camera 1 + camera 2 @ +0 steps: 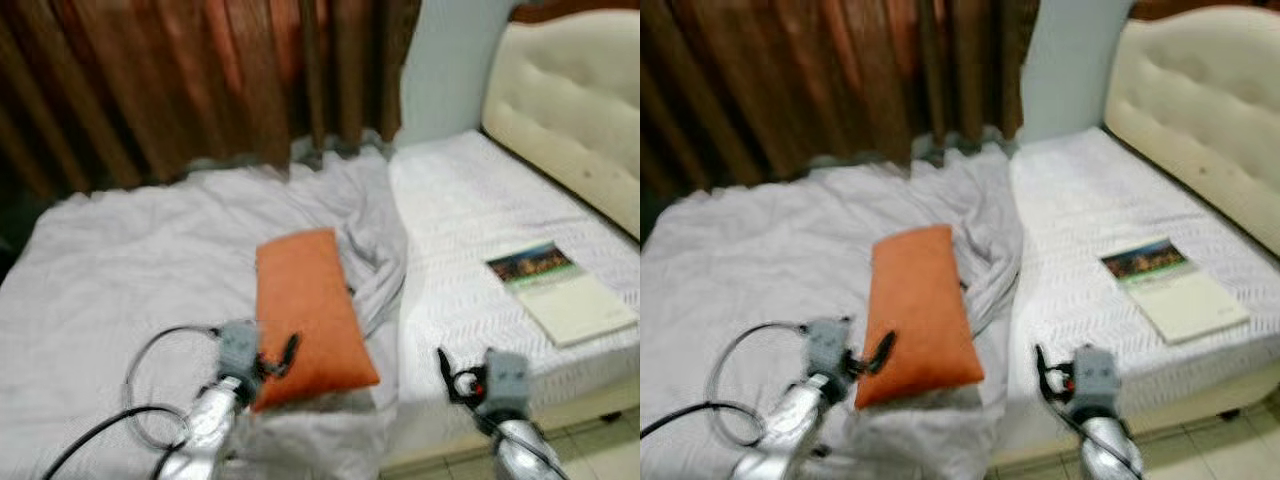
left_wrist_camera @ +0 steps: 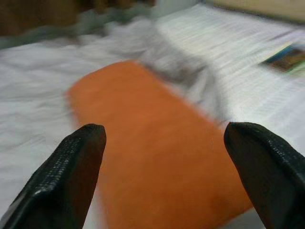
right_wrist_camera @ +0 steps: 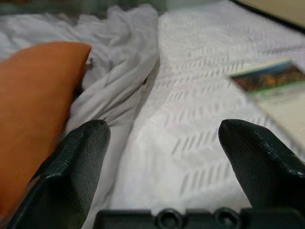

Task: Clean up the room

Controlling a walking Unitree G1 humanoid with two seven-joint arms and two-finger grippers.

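At my far left a black cable loops over the rumpled grey blanket that covers that side of the bed, with brown curtains hanging behind it. My left gripper hovers at the near end of the orange pillow, which lies lengthwise on the blanket beside a bunched fold; my left wrist camera looks straight up the pillow between my two black fingers, which stand wide apart with nothing between them, a spread my head view leaves unclear. Further right the blanket ends and the bare white mattress cover begins. My right gripper hangs at the bed's near edge, over that cover; its wrist camera shows its fingers spread apart and holding nothing, the pillow's edge on one side and the ribbed weave of the cover ahead. A book lies flat on the cover, well apart from the pillow, and the cream padded headboard closes the right side, with pale floor tiles in the corner below the bed.
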